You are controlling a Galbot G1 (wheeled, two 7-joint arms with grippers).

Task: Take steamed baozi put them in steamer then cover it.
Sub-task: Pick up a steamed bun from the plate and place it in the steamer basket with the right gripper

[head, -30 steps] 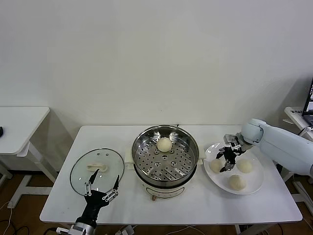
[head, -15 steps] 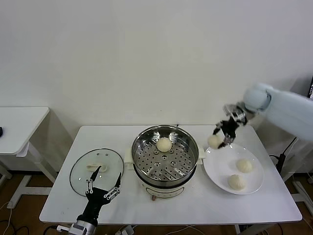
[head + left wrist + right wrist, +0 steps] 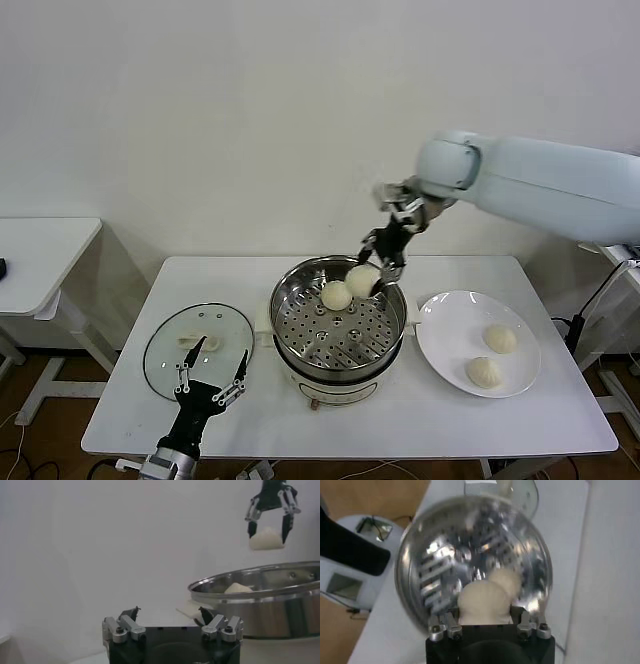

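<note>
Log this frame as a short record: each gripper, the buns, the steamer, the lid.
right gripper: shut on a bun, held above the steamer
left gripper: open, empty, held up above the table's front edge by the lid
buns in steamer: one, on the tray
buns on plate: two
lid: flat on the table, left of steamer

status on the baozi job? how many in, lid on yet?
Done: one baozi sits on the steamer tray. In hand: the right gripper, jaws shut on a second baozi, is above the steamer. Left: two baozi on the plate, then the glass lid beside the open left gripper.
</note>
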